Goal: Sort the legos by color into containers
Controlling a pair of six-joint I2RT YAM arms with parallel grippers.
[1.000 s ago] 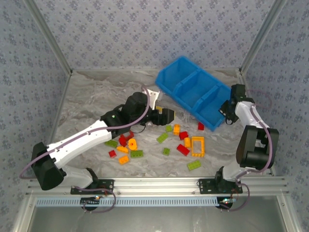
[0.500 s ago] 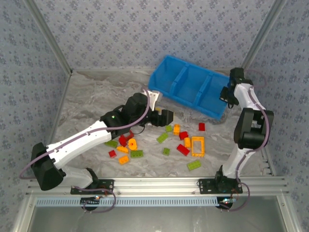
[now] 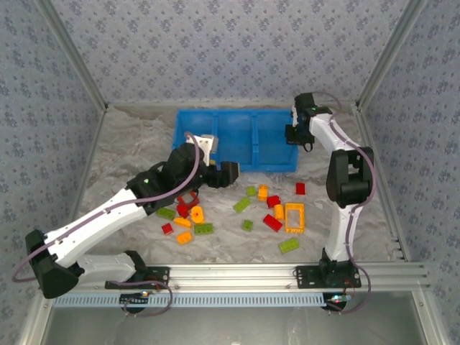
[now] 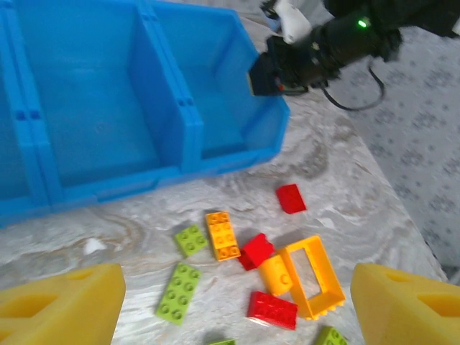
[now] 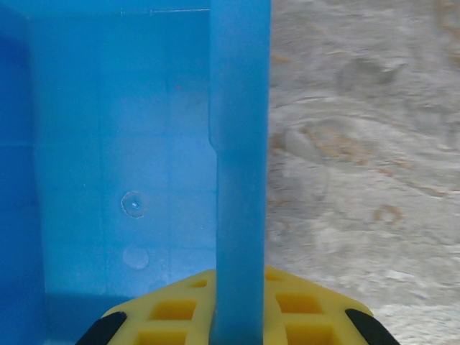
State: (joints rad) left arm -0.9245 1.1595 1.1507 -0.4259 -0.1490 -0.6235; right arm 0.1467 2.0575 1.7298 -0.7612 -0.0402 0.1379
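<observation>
Legos [image 3: 272,223] strewn loose beneath wide-open, empty left gripper [image 3: 228,175]; blue bin [image 5: 241,180] end wall pinched in right gripper [image 3: 293,135].

Lab robot cell: aluminium frame [image 3: 237,272], patterned walls [image 3: 230,50]
</observation>
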